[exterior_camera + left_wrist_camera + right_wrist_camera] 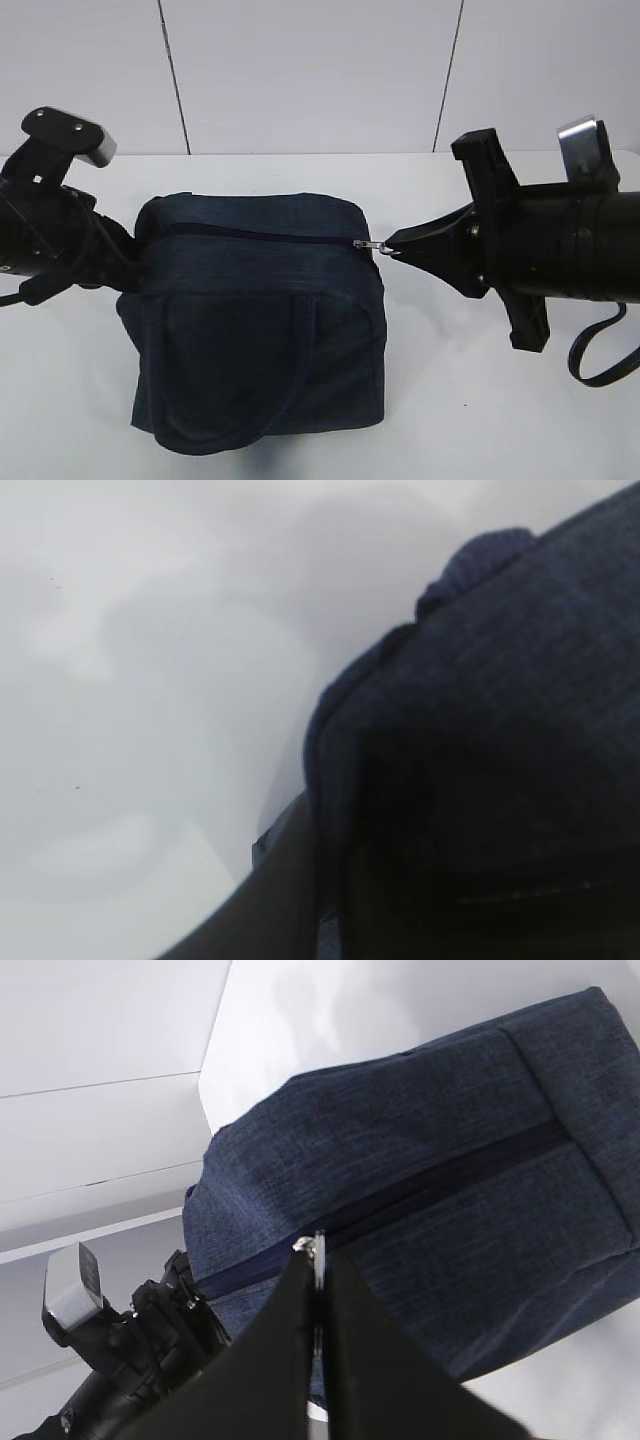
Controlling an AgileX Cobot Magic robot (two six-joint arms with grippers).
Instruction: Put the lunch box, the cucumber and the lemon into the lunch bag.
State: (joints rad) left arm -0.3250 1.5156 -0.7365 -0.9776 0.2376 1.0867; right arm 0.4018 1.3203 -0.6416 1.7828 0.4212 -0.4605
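My right gripper (pixel 392 247) pinching the zipper pull (pixel 366 244) at the lunch bag's (pixel 255 330) right end; left gripper's state unclear.

We see the right gripper (pixel 392 246) reaching in level from the right, its fingers (pixel 290 1360) pressed together on the zipper pull (pixel 366 244); our left gripper (pixel 122 262) extends from the left, fingers hidden against the lunch bag (pixel 260 320)

Lunch bag (pixel 260 320) is dark navy with a faint woven texture, zipper pull (pixel 366 244) silver, both grippers plain black, table (pixel 80 400) and wall basically white.
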